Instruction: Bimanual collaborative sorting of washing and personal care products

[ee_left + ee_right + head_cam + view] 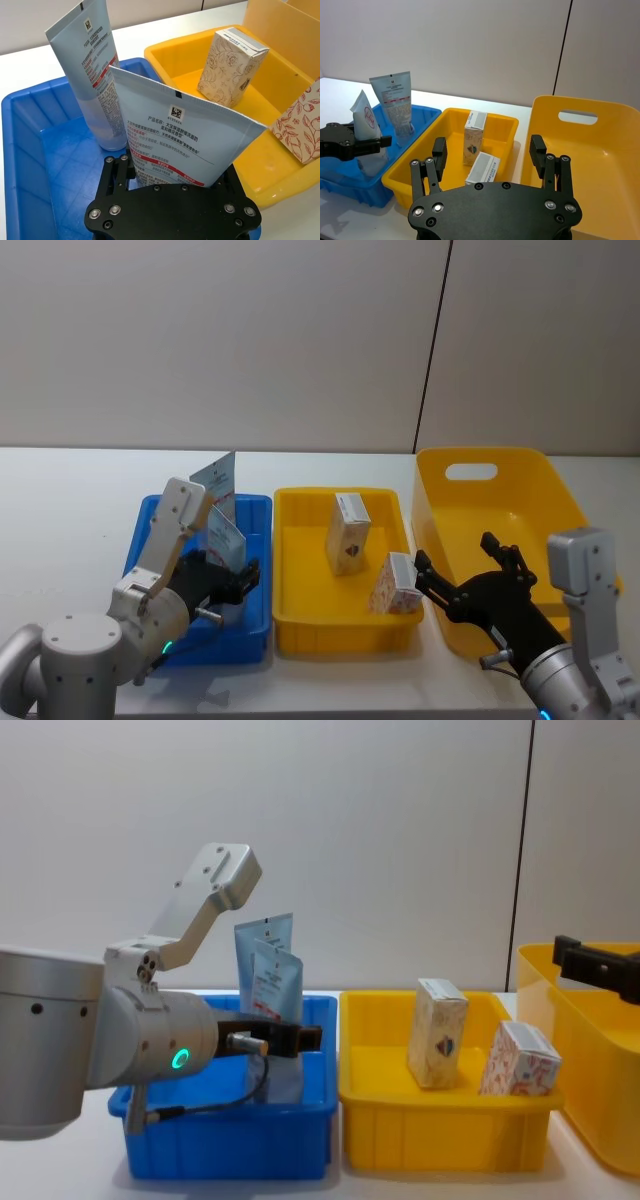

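Closing on one upright pale blue tube point(226, 536), the left gripper point(238, 574) sits left of the yellow tray point(340, 495); a beige box point(348, 533) and a white box point(397, 585) sit inside it; the right gripper point(458, 562), fingers spread, hangs just right of it.

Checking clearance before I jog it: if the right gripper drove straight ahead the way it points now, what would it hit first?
Probably the white red-patterned box in the yellow tray: it lies beyond the fingers of the open right gripper. Depth is unclear.
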`<state>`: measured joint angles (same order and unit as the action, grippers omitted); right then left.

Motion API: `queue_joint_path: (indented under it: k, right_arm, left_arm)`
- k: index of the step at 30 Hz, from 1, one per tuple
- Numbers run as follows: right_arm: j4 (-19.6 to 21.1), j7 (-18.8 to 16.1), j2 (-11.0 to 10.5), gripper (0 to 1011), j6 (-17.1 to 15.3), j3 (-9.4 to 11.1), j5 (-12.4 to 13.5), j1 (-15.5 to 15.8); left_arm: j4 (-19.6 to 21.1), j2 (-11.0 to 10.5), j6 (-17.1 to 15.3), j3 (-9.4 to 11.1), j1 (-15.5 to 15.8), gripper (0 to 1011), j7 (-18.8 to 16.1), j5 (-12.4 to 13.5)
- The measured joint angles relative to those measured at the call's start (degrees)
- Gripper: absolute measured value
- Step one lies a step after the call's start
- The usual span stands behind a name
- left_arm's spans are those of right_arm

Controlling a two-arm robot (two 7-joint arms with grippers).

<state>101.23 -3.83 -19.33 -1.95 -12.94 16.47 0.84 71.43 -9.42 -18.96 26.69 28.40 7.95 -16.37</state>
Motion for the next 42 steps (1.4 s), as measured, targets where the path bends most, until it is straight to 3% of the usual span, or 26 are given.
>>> queue_joint_path:
  k: [11, 24, 33, 42]
  right_arm:
    - [0.0, 0.0, 0.0, 1003, 0.0, 0.0, 0.0, 0.0]
    - [0.0, 0.0, 0.0, 1003, 0.0, 0.0, 0.0, 0.0]
    - [0.0, 0.0, 0.0, 1003, 0.0, 0.0, 0.0, 0.0]
    - [0.0, 0.0, 0.0, 1003, 0.0, 0.0, 0.0, 0.0]
  left_arm:
    - [1.6, -0.9, 2.7, -0.8, -0.9, 568, 0.4, 0.5]
    - [9.6, -4.6, 5.1, -3.9, -4.1, 493, 0.9, 0.5]
    - [13.4, -6.4, 6.4, -5.6, -4.9, 445, 4.6, -1.5]
    - [13.8, -6.9, 7.6, -5.7, -4.3, 393, 9.7, -4.2]
